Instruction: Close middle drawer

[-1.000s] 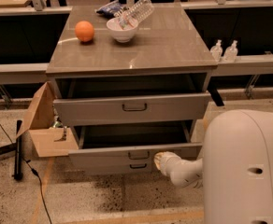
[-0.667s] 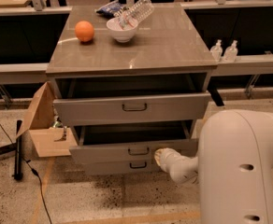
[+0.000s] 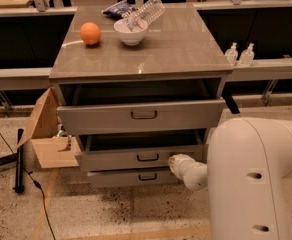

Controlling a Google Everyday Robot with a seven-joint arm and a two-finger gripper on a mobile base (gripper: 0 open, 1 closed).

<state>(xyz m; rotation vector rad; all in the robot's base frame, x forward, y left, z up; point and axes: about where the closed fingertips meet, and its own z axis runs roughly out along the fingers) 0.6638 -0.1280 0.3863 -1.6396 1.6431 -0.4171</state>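
The middle drawer (image 3: 141, 159) is a grey metal drawer with a low front panel and a small dark loop handle (image 3: 147, 157). It stands out a little from the grey cabinet (image 3: 136, 59), below the taller top drawer (image 3: 141, 116), which is pulled out further. My gripper (image 3: 174, 162) is at the end of the white arm (image 3: 251, 179). It sits against the right part of the middle drawer's front panel, right of the handle. The narrow bottom drawer (image 3: 136, 178) shows just beneath.
On the cabinet top are an orange (image 3: 90, 33), a white bowl (image 3: 131, 31) with a plastic bottle (image 3: 148, 11) leaning in it, and a blue bag (image 3: 117, 8). An open cardboard box (image 3: 46, 134) stands on the floor at the left. A black pole and cable (image 3: 19, 159) lie further left.
The middle drawer's front has moved back into the cabinet, uncovering more of the bottom drawer's front. My gripper has stayed against the panel's right part as it went in.
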